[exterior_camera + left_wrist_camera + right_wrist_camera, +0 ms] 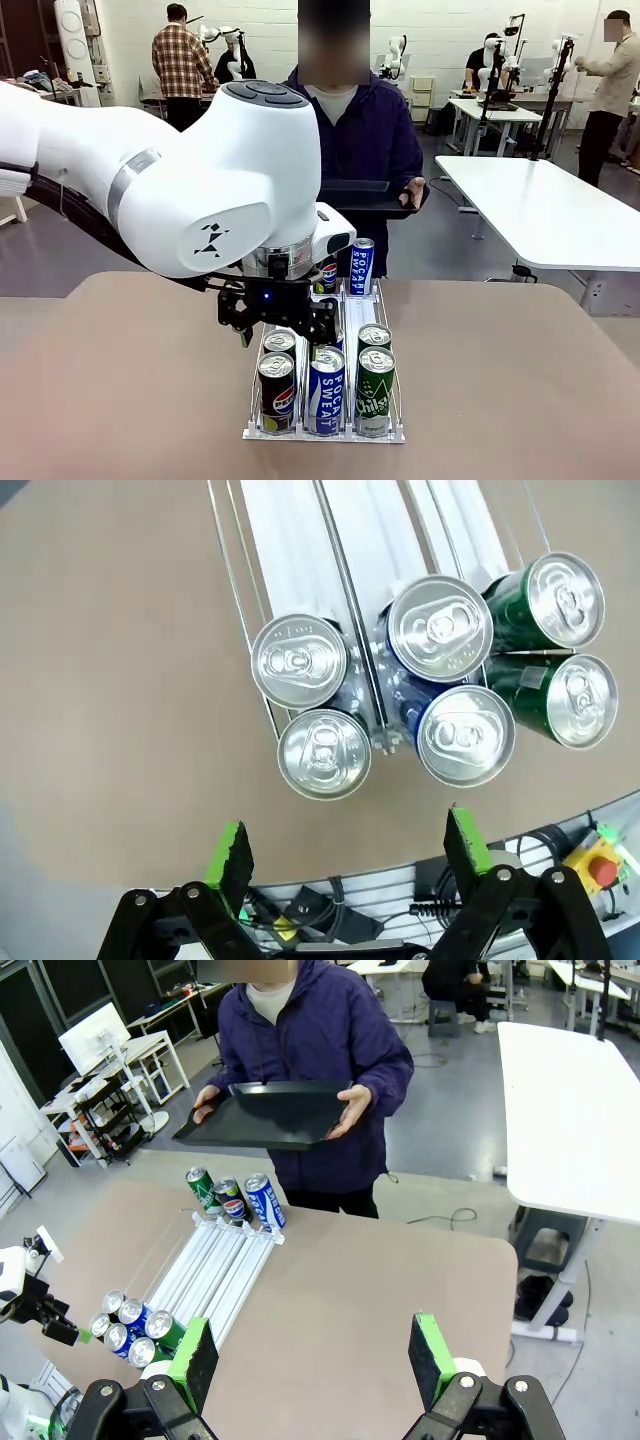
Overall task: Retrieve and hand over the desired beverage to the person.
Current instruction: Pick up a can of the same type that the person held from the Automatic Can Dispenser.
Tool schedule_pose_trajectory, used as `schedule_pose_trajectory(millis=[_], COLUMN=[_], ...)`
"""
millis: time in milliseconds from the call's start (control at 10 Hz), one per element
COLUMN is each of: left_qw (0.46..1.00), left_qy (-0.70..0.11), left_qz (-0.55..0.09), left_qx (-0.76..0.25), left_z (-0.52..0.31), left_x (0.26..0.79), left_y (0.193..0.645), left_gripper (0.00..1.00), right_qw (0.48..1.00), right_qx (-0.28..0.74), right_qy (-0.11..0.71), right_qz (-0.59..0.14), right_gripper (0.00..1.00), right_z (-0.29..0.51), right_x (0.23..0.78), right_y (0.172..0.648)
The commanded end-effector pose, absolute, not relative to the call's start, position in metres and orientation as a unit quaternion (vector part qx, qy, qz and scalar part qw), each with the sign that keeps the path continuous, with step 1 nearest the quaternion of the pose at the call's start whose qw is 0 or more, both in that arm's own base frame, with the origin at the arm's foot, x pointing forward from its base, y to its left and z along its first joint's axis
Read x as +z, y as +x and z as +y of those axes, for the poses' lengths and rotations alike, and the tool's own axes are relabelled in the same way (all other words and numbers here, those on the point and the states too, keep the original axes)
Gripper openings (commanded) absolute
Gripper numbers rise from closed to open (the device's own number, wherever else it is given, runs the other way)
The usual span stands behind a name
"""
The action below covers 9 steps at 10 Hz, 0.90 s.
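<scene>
Tan table bears 1 rack; person and white table beyond.

I am looking at six aluminium drink cans crowding the near end of the white three-lane wire rack, two to a lane and packed close. Thin wire rails are running between the lanes, leaving only narrow gaps between neighbours. Behind them the white lanes are lying bare up to three more cans standing at the far end. The brown tabletop is lying open on both sides of the rack. My bulky white left arm is hanging over the rack's left and middle, blocking that approach. Beyond the far edge the person is holding a flat black tray across the way.
</scene>
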<state>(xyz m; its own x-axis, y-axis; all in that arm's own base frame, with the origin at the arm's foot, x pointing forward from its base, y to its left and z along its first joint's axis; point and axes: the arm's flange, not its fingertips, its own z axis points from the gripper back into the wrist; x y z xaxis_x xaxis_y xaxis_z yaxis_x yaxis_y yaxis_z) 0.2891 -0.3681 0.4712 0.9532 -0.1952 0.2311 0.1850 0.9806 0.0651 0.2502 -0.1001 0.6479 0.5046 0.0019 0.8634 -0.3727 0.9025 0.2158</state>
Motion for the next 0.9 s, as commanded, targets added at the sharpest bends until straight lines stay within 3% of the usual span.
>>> schedule_pose_trajectory(millis=[0, 800], left_qw=[0.99, 0.995], left_qy=[0.015, -0.006], left_qz=[-0.123, -0.096], left_qx=[-0.072, -0.009], left_z=[-0.377, -0.356], left_x=[0.466, 0.45], left_y=[0.298, 0.325], left_gripper=[1.0, 1.0], right_qw=[0.844, 0.844], right_qx=[0.114, 0.114], right_qy=[0.198, 0.198], right_qz=[-0.485, -0.485], right_gripper=[1.0, 1.0], right_z=[-0.099, -0.099], right_x=[0.647, 0.647], right_y=[0.252, 0.252])
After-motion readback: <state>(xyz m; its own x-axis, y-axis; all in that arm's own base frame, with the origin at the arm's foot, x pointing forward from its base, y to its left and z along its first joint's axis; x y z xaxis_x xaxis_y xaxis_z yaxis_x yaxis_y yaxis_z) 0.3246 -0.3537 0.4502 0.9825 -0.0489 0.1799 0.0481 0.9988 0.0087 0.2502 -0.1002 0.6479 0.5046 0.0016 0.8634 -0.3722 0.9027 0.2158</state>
